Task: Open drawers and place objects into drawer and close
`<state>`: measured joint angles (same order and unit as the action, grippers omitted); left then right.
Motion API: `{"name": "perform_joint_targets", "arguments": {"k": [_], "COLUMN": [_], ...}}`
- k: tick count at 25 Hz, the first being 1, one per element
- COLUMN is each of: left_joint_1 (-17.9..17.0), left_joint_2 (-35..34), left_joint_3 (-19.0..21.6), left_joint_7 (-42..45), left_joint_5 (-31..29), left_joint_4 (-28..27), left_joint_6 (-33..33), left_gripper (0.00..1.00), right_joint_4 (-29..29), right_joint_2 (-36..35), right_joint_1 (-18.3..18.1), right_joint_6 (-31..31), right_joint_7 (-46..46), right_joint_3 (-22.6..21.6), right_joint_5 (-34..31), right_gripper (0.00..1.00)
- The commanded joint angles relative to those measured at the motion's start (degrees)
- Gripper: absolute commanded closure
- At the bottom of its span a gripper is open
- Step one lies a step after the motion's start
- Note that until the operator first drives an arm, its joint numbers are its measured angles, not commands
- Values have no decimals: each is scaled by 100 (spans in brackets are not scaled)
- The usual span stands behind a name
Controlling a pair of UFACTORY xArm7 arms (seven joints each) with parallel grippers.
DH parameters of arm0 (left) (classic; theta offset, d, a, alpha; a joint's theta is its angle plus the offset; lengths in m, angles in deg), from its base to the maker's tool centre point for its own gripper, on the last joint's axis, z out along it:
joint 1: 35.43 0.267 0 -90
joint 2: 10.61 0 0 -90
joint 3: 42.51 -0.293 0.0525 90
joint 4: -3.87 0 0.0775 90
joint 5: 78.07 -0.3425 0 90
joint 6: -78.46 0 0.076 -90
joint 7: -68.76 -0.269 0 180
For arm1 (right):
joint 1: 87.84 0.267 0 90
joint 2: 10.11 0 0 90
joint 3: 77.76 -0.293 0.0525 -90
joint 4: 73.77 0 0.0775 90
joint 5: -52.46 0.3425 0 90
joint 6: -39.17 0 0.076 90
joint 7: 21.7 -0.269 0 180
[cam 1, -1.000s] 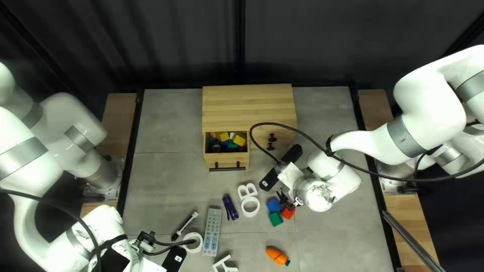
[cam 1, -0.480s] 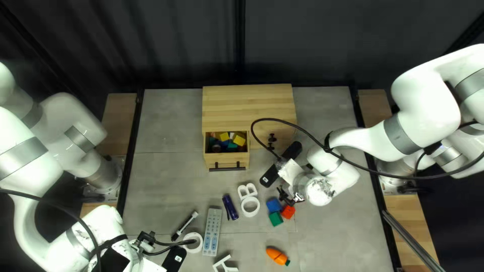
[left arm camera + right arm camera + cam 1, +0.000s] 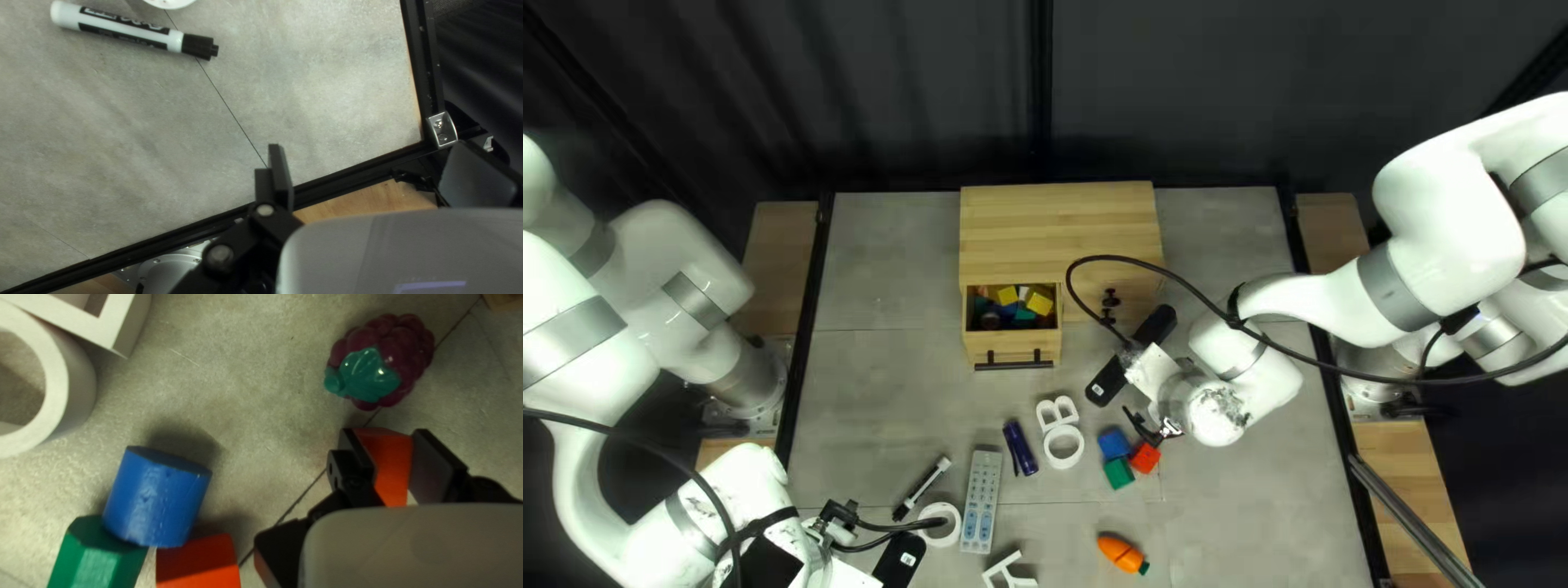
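The red block (image 3: 389,463) is grasped between both fingers of the right end effector (image 3: 1141,419), partly hidden; from above, the wrist covers it. A purple berry (image 3: 381,362) lies just ahead. At the top left view's centre, the drawer (image 3: 1013,346) stands open, its deeper contents hard to make out. Lower left, the left end effector (image 3: 841,512) is released, holding nothing; a white letter (image 3: 1013,579) is cut off at the bottom edge.
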<state>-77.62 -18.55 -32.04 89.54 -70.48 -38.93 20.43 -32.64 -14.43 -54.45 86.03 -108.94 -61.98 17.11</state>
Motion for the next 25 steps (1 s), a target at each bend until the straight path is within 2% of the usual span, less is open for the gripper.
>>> {"name": "perform_joint_targets", "arguments": {"k": [1, 6, 11, 16, 21, 25], "left_joint_1": [0, 0, 0, 0, 0, 0], "left_joint_2": [0, 0, 0, 0, 0, 0], "left_joint_3": [0, 0, 0, 0, 0, 0], "left_joint_7": [0, 0, 0, 0, 0, 0], "left_joint_5": [0, 0, 0, 0, 0, 0], "left_joint_4": [0, 0, 0, 0, 0, 0], "left_joint_6": [0, 0, 0, 0, 0, 0], "left_gripper": [0, 0, 0, 0, 0, 0], "right_joint_4": [481, 1398, 2281, 2810, 3448, 3674], "right_joint_2": [459, 436, 48, -507, -1140, -1379], "right_joint_1": [168, 193, 117, -71, -266, -368], "right_joint_6": [1082, 2144, 2730, 2468, 2130, 1947], "right_joint_7": [203, 676, 1166, 1378, 1614, 1718], "right_joint_3": [-170, -234, -155, 35, 138, 178], "right_joint_5": [94, -38, -501, -970, -1082, -1124], "right_gripper": [98, 98, 98, 98, 98, 98]}}
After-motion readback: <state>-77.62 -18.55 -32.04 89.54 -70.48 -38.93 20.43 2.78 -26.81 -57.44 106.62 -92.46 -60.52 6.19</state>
